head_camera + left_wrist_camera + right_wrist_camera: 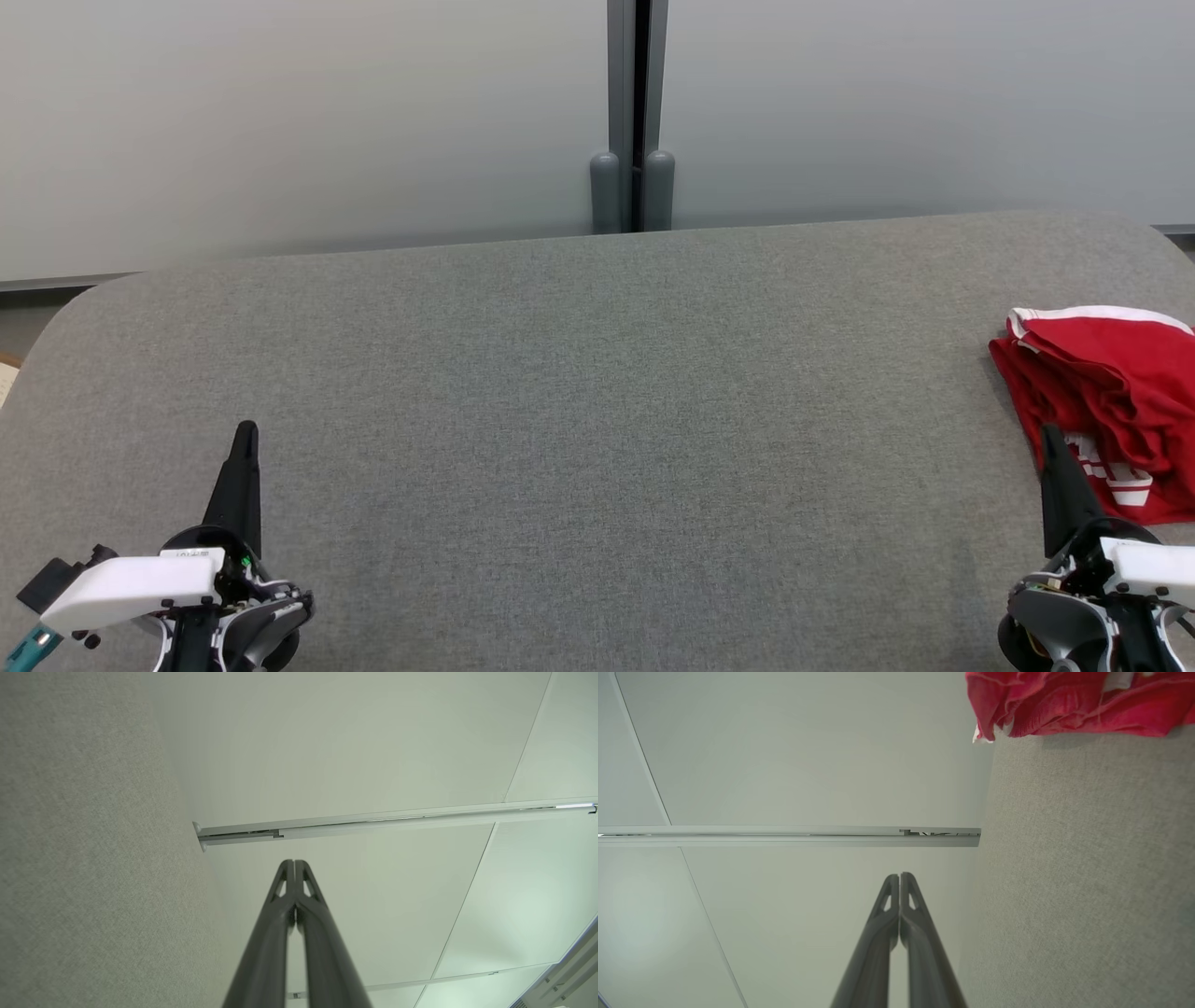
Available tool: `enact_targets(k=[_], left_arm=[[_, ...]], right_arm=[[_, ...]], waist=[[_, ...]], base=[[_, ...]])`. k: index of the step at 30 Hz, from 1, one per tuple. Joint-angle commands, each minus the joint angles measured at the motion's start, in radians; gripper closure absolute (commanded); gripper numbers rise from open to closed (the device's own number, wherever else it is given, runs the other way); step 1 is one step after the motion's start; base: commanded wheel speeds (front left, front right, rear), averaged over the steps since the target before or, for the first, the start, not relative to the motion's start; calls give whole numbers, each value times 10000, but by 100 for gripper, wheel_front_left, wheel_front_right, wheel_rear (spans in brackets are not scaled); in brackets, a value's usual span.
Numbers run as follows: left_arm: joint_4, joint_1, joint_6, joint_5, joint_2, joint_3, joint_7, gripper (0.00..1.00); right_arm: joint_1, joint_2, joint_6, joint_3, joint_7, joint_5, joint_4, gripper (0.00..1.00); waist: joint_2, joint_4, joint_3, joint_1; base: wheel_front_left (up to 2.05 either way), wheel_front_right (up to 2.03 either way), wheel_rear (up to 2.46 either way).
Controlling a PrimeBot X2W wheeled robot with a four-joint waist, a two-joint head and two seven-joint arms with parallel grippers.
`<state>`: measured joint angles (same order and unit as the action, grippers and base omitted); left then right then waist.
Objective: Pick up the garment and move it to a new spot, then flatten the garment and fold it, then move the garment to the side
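Note:
A crumpled red garment (1111,401) with white trim and white lettering lies at the right edge of the grey fabric table (597,420); in the right wrist view the garment (1069,704) fills the upper right corner. My right gripper (1053,437) stands shut at the lower right, its tip in front of the garment's near left part, holding nothing. Its fingertips (899,879) meet in the right wrist view. My left gripper (246,433) is shut and empty at the lower left, far from the garment, with its fingertips (295,865) pressed together.
Behind the table runs a pale wall with a dark vertical seam and two grey posts (633,191). The table's far edge curves down at both corners. A wide stretch of grey surface lies between the two grippers.

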<state>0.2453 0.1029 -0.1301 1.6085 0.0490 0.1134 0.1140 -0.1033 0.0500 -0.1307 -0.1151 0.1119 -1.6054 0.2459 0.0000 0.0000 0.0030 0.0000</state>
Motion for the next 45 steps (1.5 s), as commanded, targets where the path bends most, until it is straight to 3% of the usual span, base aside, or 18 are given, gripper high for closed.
enact_targets(k=[1,45], left_arm=[[20,126,-45,54,13,50,24,100],[14,112,-42,39,10,54,30,100]], right_arm=[[-125,-1,0,-14,43,-101,17,100],[-112,2,0,-1,24,-99,17,100]], waist=[[0,0,1,0],[0,0,1,0]], base=[[0,0,0],[0,0,0]])
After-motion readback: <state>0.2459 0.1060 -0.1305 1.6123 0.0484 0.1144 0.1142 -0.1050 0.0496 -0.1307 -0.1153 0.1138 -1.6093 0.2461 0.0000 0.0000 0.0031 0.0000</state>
